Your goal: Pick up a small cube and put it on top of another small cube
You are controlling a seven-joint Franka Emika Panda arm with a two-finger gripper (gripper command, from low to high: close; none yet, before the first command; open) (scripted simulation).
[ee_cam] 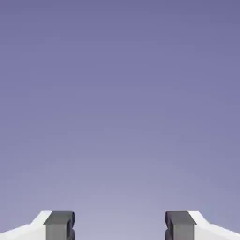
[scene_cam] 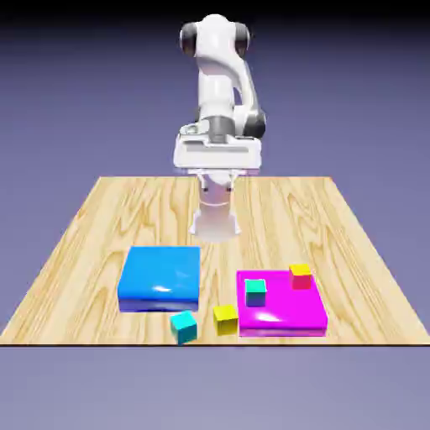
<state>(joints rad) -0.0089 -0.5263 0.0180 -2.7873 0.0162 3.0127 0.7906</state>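
A: Position of the small cube [scene_cam: 225, 318]?

B: The all-yellow small cube rests on the wooden table [scene_cam: 76, 252] near its near edge, just left of the magenta slab [scene_cam: 285, 315] and apart from the arm. A teal cube [scene_cam: 184, 326] sits on the table just left of it, in front of the blue slab [scene_cam: 159, 275].

A: Position of another small cube [scene_cam: 300, 275]?

B: The cube with the yellow top and red sides stands on the magenta slab, at its far right corner in the exterior view. A second teal cube [scene_cam: 255, 291] stands on the same slab, toward its left side.

A: Gripper [ee_cam: 120, 225] condition?

B: The hand view shows two grey fingertips [ee_cam: 59, 225] spread wide apart, with only the plain blue-violet backdrop between them. Nothing is held.

A: Arm location?

B: The white arm [scene_cam: 220, 92] stands near the table's middle. Its hand [scene_cam: 217, 153] is raised well above the table, far from both slabs and all four cubes.
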